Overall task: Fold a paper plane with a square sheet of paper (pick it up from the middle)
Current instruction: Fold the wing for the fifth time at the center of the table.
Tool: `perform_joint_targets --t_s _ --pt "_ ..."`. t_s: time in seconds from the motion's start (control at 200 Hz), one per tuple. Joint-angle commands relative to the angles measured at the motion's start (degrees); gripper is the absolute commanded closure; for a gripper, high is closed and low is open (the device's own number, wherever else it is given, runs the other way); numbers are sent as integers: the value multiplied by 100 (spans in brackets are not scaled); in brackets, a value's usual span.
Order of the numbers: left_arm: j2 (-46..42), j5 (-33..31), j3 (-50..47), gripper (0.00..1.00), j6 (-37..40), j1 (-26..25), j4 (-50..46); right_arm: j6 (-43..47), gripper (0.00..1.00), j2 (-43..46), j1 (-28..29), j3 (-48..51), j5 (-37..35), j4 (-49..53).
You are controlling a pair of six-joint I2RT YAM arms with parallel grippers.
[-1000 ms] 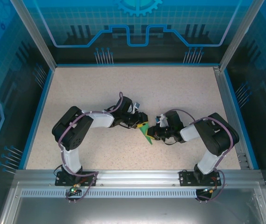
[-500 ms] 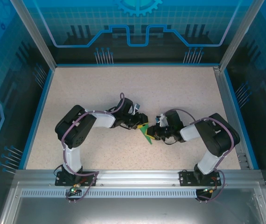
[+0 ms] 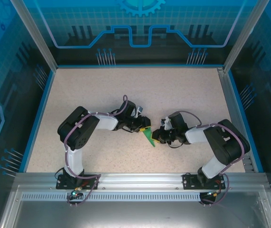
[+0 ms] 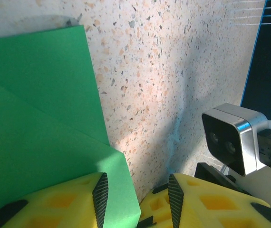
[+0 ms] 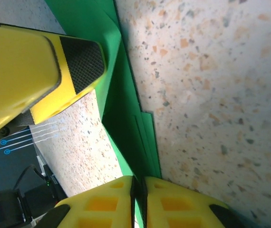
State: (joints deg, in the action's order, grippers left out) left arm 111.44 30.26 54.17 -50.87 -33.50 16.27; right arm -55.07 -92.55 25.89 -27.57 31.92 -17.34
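Note:
The green sheet of paper (image 3: 149, 136) is folded into a narrow pointed shape and sits between my two grippers at mid-table. My right gripper (image 3: 158, 137) comes at it from the right. In the right wrist view that gripper (image 5: 139, 190) is shut on the paper's layered folded edge (image 5: 126, 128), which stands up off the table. My left gripper (image 3: 145, 128) comes from the left. In the left wrist view its jaws (image 4: 136, 199) stand open, with a corner of the paper (image 4: 40, 142) lying against the left pad (image 4: 100, 194). The right pad is clear of the paper.
The speckled table (image 3: 126, 95) is bordered by blue walls and, at the front, a metal rail (image 3: 140, 179). A yellow finger of the left gripper (image 5: 35, 66) hangs close above the paper. The right wrist's camera housing (image 4: 230, 140) sits just beyond the left gripper.
Both arms' elbows have shifted slightly to the right. The grippers have stayed at the paper, and the right one has drawn slightly to the right.

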Motion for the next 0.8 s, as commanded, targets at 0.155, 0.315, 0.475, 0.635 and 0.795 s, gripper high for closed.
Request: perform_joint_targets --t_s 0.155,0.315,0.475,0.635,0.795 --pt "238 -178 67 57 223 -16 -311 383 92 -75 181 -178 -451 1156" --pt "269 -179 119 57 253 -10 -398 519 91 158 230 -226 -784 1625" --pt "282 -163 153 57 285 -16 -467 719 84 503 250 -268 -648 1833" --pt "299 -162 163 57 274 -12 -476 894 84 520 269 -367 -617 2136" --pt "299 -144 173 58 272 -13 -502 971 84 427 296 -432 -662 2277"
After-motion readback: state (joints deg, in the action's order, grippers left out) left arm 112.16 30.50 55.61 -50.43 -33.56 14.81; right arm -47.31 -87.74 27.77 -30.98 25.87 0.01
